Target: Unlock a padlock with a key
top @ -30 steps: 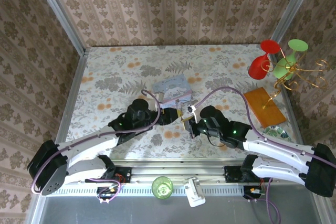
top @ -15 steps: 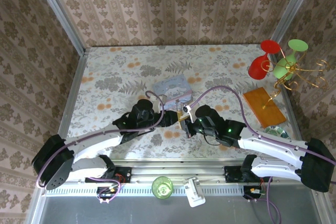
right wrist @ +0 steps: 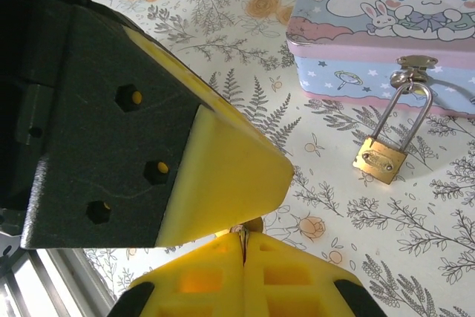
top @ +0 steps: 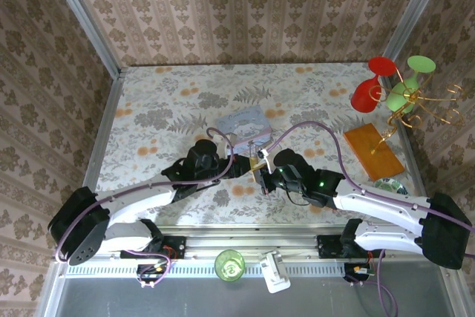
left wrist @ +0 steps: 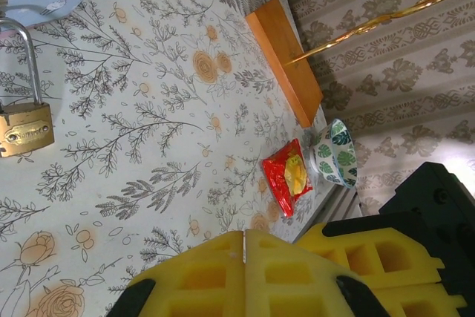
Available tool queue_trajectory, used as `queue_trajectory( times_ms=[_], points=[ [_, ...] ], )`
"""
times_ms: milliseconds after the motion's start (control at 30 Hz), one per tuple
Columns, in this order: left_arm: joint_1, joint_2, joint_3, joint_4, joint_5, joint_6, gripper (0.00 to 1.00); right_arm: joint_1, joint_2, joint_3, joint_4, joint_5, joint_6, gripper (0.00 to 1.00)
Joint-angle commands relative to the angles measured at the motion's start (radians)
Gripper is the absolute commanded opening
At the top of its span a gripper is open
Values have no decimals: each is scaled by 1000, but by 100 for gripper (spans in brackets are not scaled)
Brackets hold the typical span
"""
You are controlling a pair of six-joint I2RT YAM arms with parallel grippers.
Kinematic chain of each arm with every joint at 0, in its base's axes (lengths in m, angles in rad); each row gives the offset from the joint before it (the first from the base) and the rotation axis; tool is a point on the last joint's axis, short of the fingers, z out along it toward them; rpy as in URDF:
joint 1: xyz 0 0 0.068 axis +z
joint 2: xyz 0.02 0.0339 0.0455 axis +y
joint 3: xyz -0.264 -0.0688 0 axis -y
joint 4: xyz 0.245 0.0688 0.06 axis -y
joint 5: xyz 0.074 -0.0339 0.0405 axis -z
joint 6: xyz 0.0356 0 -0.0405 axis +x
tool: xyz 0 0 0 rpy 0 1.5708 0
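**A:** What has changed on the left?

**B:** The left arm [top: 141,198] has barely moved. The left hand [left wrist: 245,238] is closed, its yellow pads pressed flat together with nothing seen between them.

**A:** And its pose?

**B:** It stretches low over the tabletop [top: 163,102] from the near left corner, hand pointing rightward.

**A:** Where is the padlock?

**B:** The padlock [right wrist: 381,159] hangs by its shackle from the clasp of the tin [right wrist: 386,12]. Its body lies on the tabletop just in front of the tin, near both hands.

**A:** And the right side?

**B:** The right hand [right wrist: 243,238] has slid left, closer to the left hand. It is closed too. A small brownish bit shows at its tips, too small to name, so I cannot tell whether it holds anything. The right arm [top: 371,202] lies low from the near right corner, bent toward the centre.
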Motion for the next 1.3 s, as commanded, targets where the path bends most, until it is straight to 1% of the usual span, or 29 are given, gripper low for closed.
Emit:
queue_trajectory(
  times_ms=[0, 33, 67, 100, 133, 167, 200, 267, 367, 433, 500, 567, 633, 700, 733, 767, 933, 1000, 1100, 1267],
  points=[
    [9, -4, 3, 40, 31, 17, 0, -2, -1, -4, 47, -28, 8, 27],
    [12, -11, 7, 32, 31, 27, 0, -15, -7, -11, 55, -62, 6, 50],
    [16, -21, 14, 22, 31, 47, 0, -36, -20, -23, 69, -111, 1, 61],
    [20, -32, 20, 6, 31, 68, 0, -60, -40, -41, 88, -161, -4, 68],
    [24, -44, 29, -17, 33, 98, 0, -102, -66, -68, 126, -236, -2, 79],
    [28, -56, 38, -32, 37, 135, 0, -148, -93, -96, 170, -317, 4, 95],
    [30, -63, 47, -46, 46, 167, 0, -191, -111, -114, 205, -382, 14, 100],
    [39, -65, 71, -58, 90, 229, 0, -274, -152, -146, 273, -489, 30, 100],
    [42, -73, 86, -37, 136, 281, 0, -349, -171, -164, 367, -629, 59, 98],
    [41, -83, 76, 22, 151, 285, 0, -356, -152, -148, 386, -694, 56, 95],
    [41, -96, 72, 63, 166, 289, 0, -356, -122, -137, 423, -746, 71, 88],
    [37, -117, 75, 69, 170, 315, 0, -356, -95, -147, 498, -784, 105, 81],
    [34, -140, 75, 65, 159, 336, 0, -356, -80, -163, 570, -801, 133, 71],
    [34, -162, 70, 63, 149, 351, 0, -356, -75, -172, 604, -810, 148, 63],
    [32, -173, 66, 65, 146, 358, 0, -356, -73, -172, 608, -814, 149, 54],
    [32, -182, 65, 68, 142, 362, 0, -356, -73, -173, 610, -815, 150, 49],
    [26, -206, 47, 100, 121, 365, 0, -356, -69, -175, 668, -843, 185, 45],
    [25, -208, 43, 108, 116, 368, 0, -356, -66, -180, 698, -848, 201, 40],
    [24, -206, 36, 126, 105, 363, 0, -356, -56, -192, 749, -845, 227, 37],
    [21, -206, 28, 162, 102, 355, 0, -355, -10, -194, 850, -846, 277, 29]
  ],
)
